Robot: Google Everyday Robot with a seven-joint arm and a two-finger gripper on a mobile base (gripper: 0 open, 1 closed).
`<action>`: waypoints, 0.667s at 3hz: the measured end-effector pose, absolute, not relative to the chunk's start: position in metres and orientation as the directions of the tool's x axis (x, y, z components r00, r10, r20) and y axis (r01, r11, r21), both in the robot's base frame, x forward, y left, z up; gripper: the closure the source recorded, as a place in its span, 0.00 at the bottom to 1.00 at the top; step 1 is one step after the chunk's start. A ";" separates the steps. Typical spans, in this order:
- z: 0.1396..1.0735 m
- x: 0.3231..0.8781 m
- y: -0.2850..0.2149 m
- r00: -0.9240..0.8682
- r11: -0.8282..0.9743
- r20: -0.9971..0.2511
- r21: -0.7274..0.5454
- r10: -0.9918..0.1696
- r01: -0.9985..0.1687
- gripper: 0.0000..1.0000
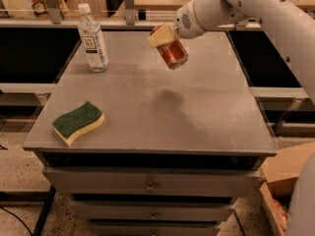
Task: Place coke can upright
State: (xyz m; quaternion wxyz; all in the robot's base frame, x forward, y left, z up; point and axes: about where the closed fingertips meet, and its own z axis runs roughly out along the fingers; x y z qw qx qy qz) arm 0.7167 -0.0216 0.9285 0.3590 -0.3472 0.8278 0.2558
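The coke can is a small red can held tilted in the air above the back middle of the grey table. Its lower end points down and to the right. My gripper is shut on the can's upper part, with a cream-coloured finger pad across its near side. The white arm reaches in from the upper right. A faint shadow of the can lies on the table top below it.
A clear water bottle with a white cap stands upright at the back left. A green and yellow sponge lies near the front left edge. Drawers are under the table. A cardboard box sits on the floor at the right.
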 end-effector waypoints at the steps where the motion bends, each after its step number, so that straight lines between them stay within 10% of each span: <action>1: 0.938 0.707 -0.034 -0.400 0.539 -0.881 0.215 -0.253 -0.814 1.00; 2: 0.956 0.693 -0.022 -0.311 0.474 -0.919 0.167 -0.243 -0.865 1.00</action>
